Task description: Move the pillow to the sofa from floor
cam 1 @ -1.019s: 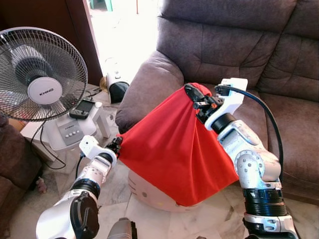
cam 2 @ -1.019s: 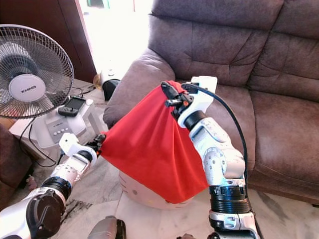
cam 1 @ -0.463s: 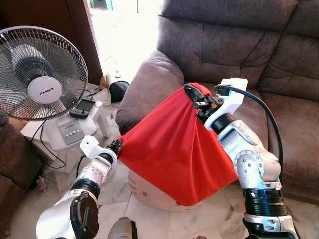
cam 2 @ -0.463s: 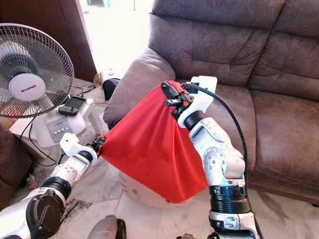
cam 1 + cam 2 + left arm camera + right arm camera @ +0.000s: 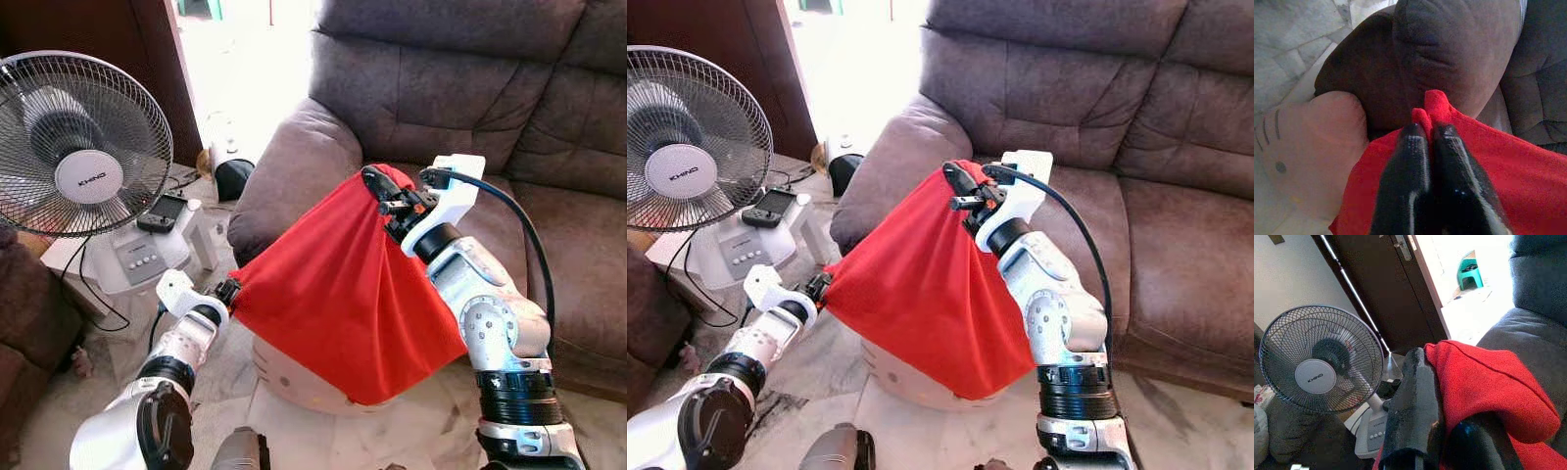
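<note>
Upper left of the head view: standing fan (image 5: 86, 147) on its white base, well apart from the work.

Lower left: left gripper (image 5: 232, 291), fingers pressed together on the low corner of the red pillow (image 5: 348, 294). Left wrist view confirms a nub of red cloth pinched between the black tips.

Centre: the pillow hangs in the air, stretched between its two held corners, in front of the sofa armrest (image 5: 294, 162). It is off the floor and not yet on the seat. A pale round cushion (image 5: 294, 377) lies on the tiles directly beneath it.

Centre right: right gripper (image 5: 377, 186), clamped on the top corner.

Handling, judged: light, soft, limp; cover creases and sags between the grips. Corner pinches may slip off smooth cloth; a fuller bite of fabric is safer.

Right: sofa seat (image 5: 578, 245), the target.
</note>
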Motion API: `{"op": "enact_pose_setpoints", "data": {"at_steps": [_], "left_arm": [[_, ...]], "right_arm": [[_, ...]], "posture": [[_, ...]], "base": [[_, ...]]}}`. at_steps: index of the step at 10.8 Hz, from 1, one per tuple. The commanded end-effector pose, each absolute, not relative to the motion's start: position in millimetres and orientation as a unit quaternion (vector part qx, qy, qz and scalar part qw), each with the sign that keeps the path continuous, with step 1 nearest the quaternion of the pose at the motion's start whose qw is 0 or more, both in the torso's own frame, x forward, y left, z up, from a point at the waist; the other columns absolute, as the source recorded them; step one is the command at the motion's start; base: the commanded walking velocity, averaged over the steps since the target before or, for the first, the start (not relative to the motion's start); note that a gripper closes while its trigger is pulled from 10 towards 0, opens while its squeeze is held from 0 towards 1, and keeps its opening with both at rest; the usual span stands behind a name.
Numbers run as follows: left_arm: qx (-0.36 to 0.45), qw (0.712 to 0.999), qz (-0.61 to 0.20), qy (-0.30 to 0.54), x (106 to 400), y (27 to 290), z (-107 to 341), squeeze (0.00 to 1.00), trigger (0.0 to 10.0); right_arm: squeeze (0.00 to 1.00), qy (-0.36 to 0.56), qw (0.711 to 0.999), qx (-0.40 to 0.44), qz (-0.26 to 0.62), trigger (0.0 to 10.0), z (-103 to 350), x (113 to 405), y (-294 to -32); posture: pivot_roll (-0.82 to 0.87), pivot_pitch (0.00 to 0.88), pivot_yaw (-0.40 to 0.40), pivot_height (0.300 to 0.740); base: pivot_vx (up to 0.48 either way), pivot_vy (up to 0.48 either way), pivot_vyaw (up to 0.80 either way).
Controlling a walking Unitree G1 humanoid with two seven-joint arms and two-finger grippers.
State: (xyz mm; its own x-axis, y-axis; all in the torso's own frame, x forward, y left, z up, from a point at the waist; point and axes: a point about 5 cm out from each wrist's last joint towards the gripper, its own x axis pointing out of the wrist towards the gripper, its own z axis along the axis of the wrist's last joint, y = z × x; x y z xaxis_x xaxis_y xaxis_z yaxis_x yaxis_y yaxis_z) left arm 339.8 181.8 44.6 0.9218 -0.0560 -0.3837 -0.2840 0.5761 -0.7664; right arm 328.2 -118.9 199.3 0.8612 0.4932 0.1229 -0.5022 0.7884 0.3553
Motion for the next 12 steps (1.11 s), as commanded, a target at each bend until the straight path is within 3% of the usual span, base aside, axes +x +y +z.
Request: {"op": "enact_pose_setpoints", "data": {"at_steps": [1,3,4,5,6,8,9,12], "left_arm": [[-0.436,0.876,0.082,0.190,334.7,190.8,39.9,0.00,0.0],[-0.399,0.899,0.108,0.146,337.7,201.2,48.7,0.00,0.0],[-0.357,0.921,0.141,0.074,341.4,216.7,66.9,0.00,0.0],[-0.323,0.935,0.139,0.041,343.3,219.3,78.0,0.00,7.8],[-0.296,0.946,0.130,0.018,345.5,216.7,87.2,0.00,10.0],[-0.217,0.971,0.095,-0.030,350.0,204.0,108.6,0.00,10.0],[-0.136,0.987,0.062,-0.052,349.7,195.4,117.2,0.00,10.0],[-0.029,0.997,0.012,-0.075,344.2,180.8,122.6,0.00,10.0]], "right_arm": [[0.00,-0.087,0.942,0.185,0.265,10.0,226.7,327.4,-121.5],[0.00,-0.066,0.960,0.161,0.221,10.0,212.8,332.7,-129.3],[0.00,-0.043,0.977,0.132,0.161,10.0,195.2,337.4,-143.4],[0.00,-0.034,0.985,0.110,0.129,10.0,185.5,337.9,-151.8],[0.00,-0.024,0.991,0.090,0.100,10.0,175.7,337.7,-158.2],[0.00,-0.006,0.997,0.059,0.045,10.0,148.8,330.4,-171.8],[0.00,-0.002,0.997,0.072,0.004,10.0,133.5,322.9,-181.5],[0.00,0.009,0.996,0.085,-0.021,10.0,99.7,304.9,-182.4]], "posture": [[0.06,0.090,-0.026,0.693],[0.06,0.090,-0.026,0.693],[0.06,0.092,-0.027,0.693],[0.06,0.092,-0.027,0.693],[0.06,0.091,-0.029,0.693],[0.06,0.088,-0.029,0.693],[0.06,0.085,-0.027,0.693],[0.07,0.086,-0.028,0.693]], "base": [[0.000,0.000,0.00],[0.000,0.000,0.00],[0.000,0.000,0.00],[0.000,0.000,0.00],[0.000,0.000,0.00],[0.000,0.000,0.00],[0.000,0.000,0.00],[0.000,0.000,0.00]]}}
